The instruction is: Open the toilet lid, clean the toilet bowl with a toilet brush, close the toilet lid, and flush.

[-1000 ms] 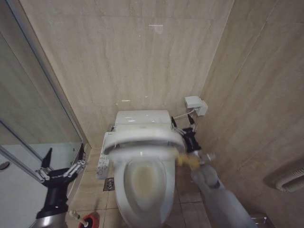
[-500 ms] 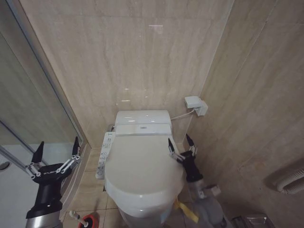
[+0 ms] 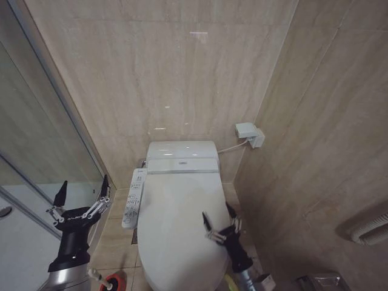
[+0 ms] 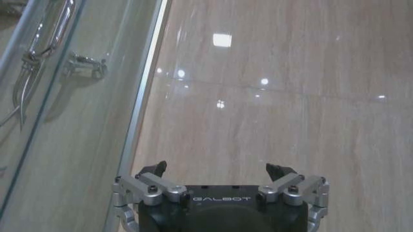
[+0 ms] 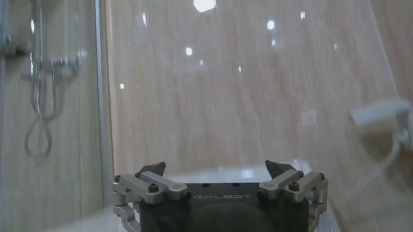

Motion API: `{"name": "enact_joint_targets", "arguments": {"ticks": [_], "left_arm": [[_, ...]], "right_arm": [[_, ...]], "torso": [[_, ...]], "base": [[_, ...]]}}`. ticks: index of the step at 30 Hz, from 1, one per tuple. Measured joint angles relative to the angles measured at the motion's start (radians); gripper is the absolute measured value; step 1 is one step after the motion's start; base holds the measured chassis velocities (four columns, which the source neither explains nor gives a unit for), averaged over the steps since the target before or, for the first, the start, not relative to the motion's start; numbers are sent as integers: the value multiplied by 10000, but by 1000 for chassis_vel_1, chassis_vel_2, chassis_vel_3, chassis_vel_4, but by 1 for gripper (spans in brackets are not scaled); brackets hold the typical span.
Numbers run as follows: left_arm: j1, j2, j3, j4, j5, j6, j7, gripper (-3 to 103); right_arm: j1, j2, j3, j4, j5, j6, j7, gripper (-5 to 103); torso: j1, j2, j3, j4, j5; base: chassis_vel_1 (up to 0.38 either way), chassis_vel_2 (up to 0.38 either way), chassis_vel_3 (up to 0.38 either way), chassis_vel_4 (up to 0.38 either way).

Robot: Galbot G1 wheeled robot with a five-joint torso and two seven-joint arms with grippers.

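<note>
Your biggest item is the bowl [image 3: 140,242], standing against the back wall with its button panel [image 3: 134,206] on the robot's left side. The lid [image 3: 179,230] lies flat over it, closed, so the inside of the bowl is hidden; judging by that, the closing step looks done and the flush is what remains. The tank housing [image 3: 182,156] sits behind the lid, and a cable runs from it to a small white wall box [image 3: 250,134] on the right-hand wall.

Your right gripper [image 3: 221,225] hangs just above the lid's right edge, fingers spread and holding nothing, 2 dark tips pointing up toward the wall. It reads as released from the lid, clear of the surface. A scrap of the yellow strap [image 3: 228,279] shows beneath that arm, near the lid's front.

Your left gripper [image 3: 80,197] is parked well apart from the bowl, beside the glass shower partition [image 3: 42,151], also splayed and empty, out of the way of the working arm.

Below it, on the floor, the red cup [image 3: 114,280] holds the brush [image 3: 96,274], its white stick leaning out toward the left.
</note>
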Motion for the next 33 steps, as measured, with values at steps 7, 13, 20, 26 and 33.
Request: {"name": "enact_joint_targets", "arguments": {"ticks": [7,13,20,26,33], "left_arm": [[7,129,-2,60,-25,-35,-16,100],[-127,263,-151,553,-84,-97,-41,100],[-527,466,-455,1490,-165,-180,-29,100],[-1030,1012,-989,2328,-867,-156,264,100],[-1518,1628,-1669,3374,-1973,-332,863,100]], "right_arm": [[366,330,-60,-1587,-158,80,2,100],[501,576,125,-1813,-128,148,4,100],[-63,616,759,-241,181,597,-768,100],[-745,679,1304,1978,724,500,-655,100],[-530,723,1556,2982,1126,-49,-19,100]], "torso": [[0,-1,1,0,2],[0,-1,1,1,3],[1,-2,1,0,1],[1,-1,0,-3,-2],[1,-1,1,4,-1]], "base": [[0,0,0,0],[0,0,0,0],[0,0,0,0],[0,0,0,0],[0,0,0,0]]}}
